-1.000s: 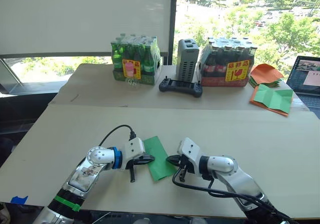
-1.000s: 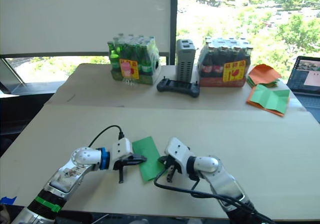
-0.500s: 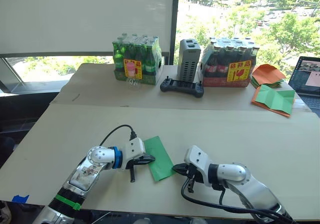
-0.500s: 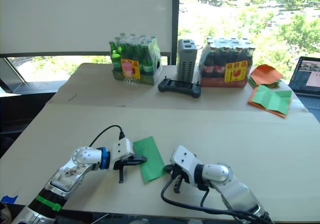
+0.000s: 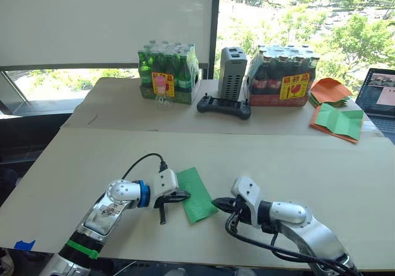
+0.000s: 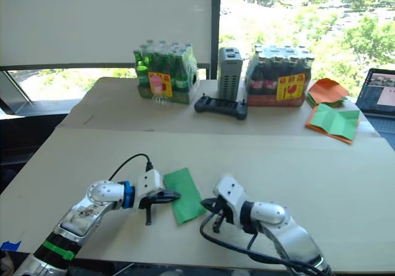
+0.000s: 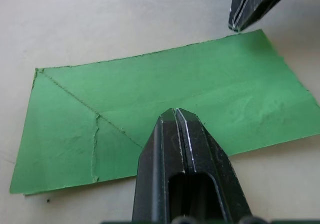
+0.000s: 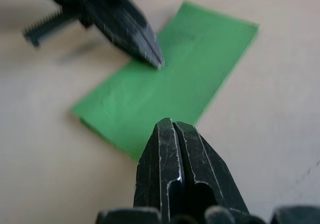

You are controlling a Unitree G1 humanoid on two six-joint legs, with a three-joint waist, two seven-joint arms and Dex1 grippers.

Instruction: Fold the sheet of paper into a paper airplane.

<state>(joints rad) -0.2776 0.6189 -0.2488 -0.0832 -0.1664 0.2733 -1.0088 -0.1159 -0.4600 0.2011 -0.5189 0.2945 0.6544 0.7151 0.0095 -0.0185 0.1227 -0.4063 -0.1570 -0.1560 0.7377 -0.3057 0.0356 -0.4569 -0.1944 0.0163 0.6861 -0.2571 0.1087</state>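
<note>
I have the thin bright green sheet of paper lying flat on the pale wooden desk, already folded into a long rectangle, with a diagonal crease marking off a triangular flap at one end in my left wrist view. My left claw is clenched, its closed tip resting on the sheet near one long edge and pinning it down. My right claw is clenched too and grasps nothing; its tip sits just beside the opposite long edge, apart from the paper. I judge I am mid-fold, between creases, with no pointed wedge yet. Next I need the right claw to catch that free edge and turn it over while the left holds firm.
</note>
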